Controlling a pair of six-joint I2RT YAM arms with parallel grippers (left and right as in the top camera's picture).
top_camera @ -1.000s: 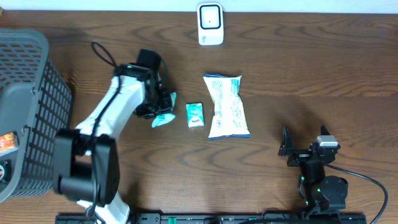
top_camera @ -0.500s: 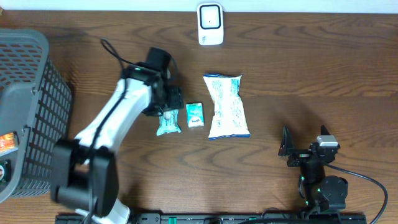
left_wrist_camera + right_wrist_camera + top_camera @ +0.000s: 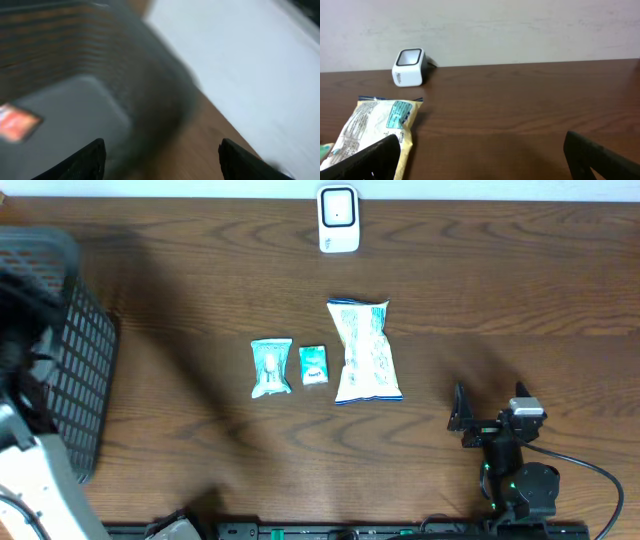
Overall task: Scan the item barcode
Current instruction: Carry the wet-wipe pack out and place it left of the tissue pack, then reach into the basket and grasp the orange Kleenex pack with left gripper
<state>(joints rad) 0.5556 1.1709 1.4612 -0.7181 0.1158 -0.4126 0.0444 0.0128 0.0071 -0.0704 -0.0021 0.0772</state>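
Three items lie in a row mid-table: a small teal packet [image 3: 271,367], a small green box [image 3: 314,365] and a white snack bag [image 3: 366,350] [image 3: 375,127]. The white barcode scanner [image 3: 338,218] [image 3: 409,67] stands at the far edge. My left gripper [image 3: 161,146] is open with nothing between its fingers; its view is blurred and looks into the grey basket [image 3: 75,95]. Overhead, the left arm is a blur at the left edge and its fingers cannot be made out. Near the front right, my right gripper [image 3: 488,408] [image 3: 481,137] stands open and empty, right of the snack bag.
The grey mesh basket [image 3: 85,370] fills the left end of the table, with a red-orange pack [image 3: 17,122] inside it. A white wall runs behind the table's far edge. Bare wood lies between the items and the right gripper.
The left gripper opened and let go of the teal packet, which now lies flat beside the green box. The left arm swung away left over the basket. The right arm has not moved.
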